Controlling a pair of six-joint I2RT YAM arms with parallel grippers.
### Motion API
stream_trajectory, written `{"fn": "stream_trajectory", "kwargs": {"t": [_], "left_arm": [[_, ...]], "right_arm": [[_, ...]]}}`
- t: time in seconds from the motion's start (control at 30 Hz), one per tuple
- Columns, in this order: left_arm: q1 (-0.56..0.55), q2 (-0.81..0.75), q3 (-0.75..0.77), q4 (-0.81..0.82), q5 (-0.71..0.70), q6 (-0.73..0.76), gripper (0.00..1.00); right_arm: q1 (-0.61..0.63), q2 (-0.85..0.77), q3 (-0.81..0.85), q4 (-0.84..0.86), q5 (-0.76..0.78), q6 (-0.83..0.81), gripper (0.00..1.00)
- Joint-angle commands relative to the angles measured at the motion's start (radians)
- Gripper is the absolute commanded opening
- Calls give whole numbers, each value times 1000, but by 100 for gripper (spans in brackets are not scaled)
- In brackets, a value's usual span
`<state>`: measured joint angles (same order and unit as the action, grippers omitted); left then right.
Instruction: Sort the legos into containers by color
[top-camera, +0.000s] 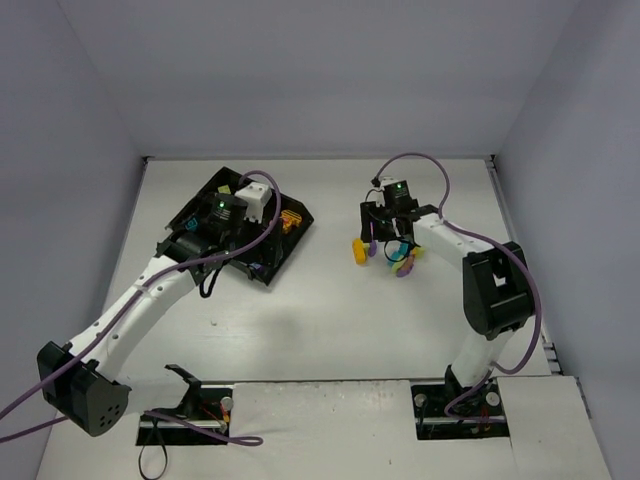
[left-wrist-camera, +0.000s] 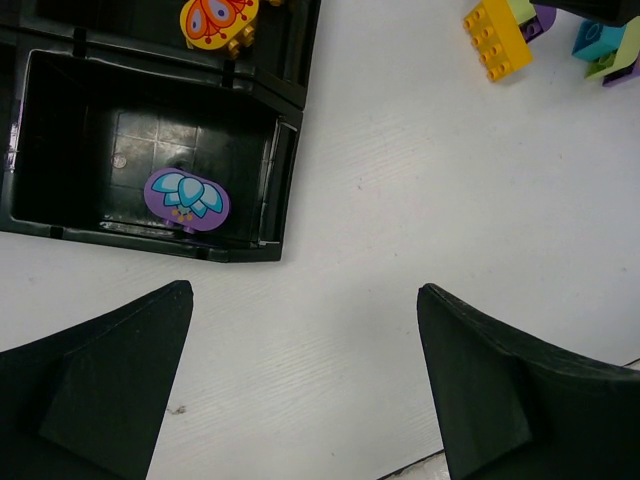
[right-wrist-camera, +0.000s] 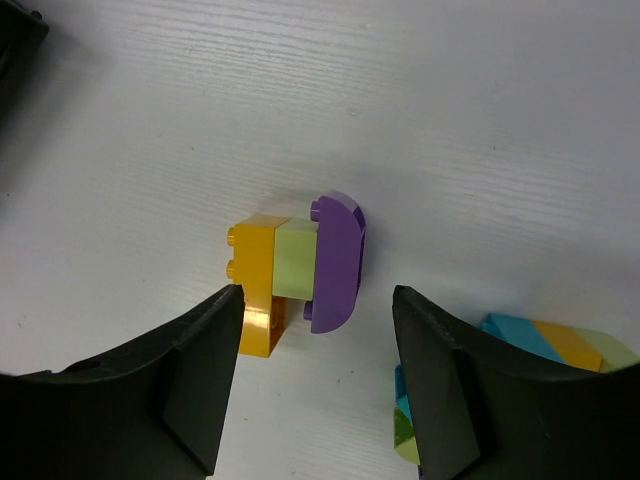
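At counter's far-left, tray holds purple piece and orange piece in separate compartments; most bricks lie centre-right, unsorted. Right jaws half-open astride orange-green-purple stack; left jaws wide, empty.

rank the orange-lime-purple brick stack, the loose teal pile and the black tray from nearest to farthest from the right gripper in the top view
1. Orange-lime-purple brick stack: directly beneath the right gripper, flanked by its open jaws.
2. Teal pile: just to the stack's right.
3. Black tray: farthest, well off to the left.
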<state>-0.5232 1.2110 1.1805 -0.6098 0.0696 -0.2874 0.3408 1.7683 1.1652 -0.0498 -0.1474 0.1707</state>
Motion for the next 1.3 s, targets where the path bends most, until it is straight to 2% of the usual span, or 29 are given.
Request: {"fn": "stream_trajectory", "kwargs": {"t": [0.0,0.17,0.57,0.9,1.27], "left_arm": [[-8,1,53,64,-14,21,87],[-21,28,62,58,-2,47,87],[-23,64,87,54,-10,77,87],[-23,84,99,55,-7,90,87],[-23,91,102,51,-8,97,87]], "right_arm": [[-3,-7,24,13,-20,-19,57],[-3,5,16,13,-14,-8,56],[-5,25,-13,13,-7,4,42],[-5,17,-52,13,-9,6,41],[-3,86,-7,25,-18,-8,40]]}}
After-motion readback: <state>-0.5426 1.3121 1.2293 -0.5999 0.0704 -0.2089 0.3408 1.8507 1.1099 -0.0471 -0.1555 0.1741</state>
